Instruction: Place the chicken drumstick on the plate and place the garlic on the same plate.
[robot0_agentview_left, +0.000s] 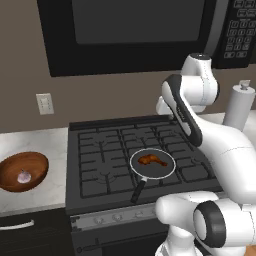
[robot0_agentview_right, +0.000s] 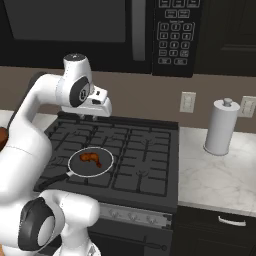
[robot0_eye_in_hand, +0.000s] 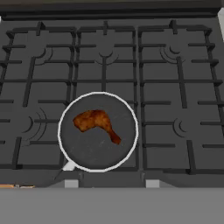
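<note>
Chicken drumstick (robot0_eye_in_hand: 95, 123) lay in the frying pan (robot0_eye_in_hand: 89, 154) on the stove (robot0_eye_in_hand: 175, 78), garlic (robot0_agentview_left: 23, 176) in the wooden bowl (robot0_agentview_left: 35, 165). Hand state: couldn't tell. Drumstick looked light, glossy, probably slippery; best pinched across the thick end.

White arm folded high; gripper (robot0_agentview_right: 96, 116) points downward; jaw state unclear.

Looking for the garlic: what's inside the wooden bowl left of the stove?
The wooden bowl holds the garlic, a pale bulb lying on its floor. The near rim hides part of the bowl's inside.
</note>
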